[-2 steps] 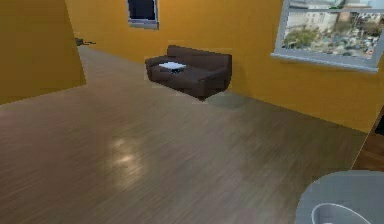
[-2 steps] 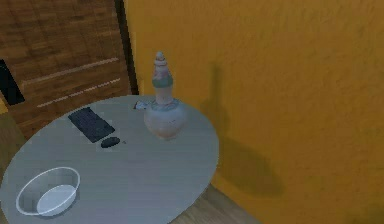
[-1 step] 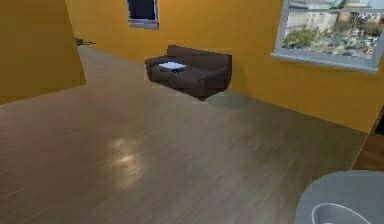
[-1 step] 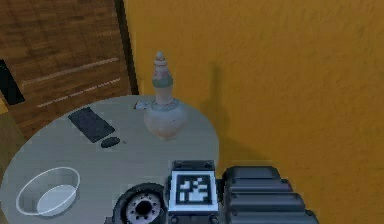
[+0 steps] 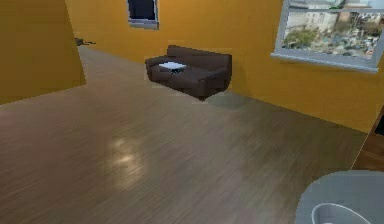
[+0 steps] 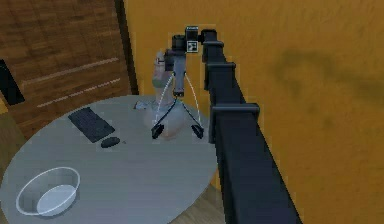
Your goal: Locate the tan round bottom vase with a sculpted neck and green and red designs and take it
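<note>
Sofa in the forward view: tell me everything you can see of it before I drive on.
The sofa is a dark brown two-seater with a low back, padded arms at both ends and smooth upholstery that could be leather. It stands upright on the wood floor, seen at an angle, its back close to the orange wall; whether they touch I cannot tell. A flat white and pale blue thing lies on the seat cushion toward the view's left.

Keyboard [image 6: 92, 122] beside mouse [image 6: 110, 142] on the surface [image 6: 130, 185], a bowl [image 6: 50, 190] nearer its edge; a sofa [image 5: 190, 70] stands against the wall [image 5: 240, 35].
</note>
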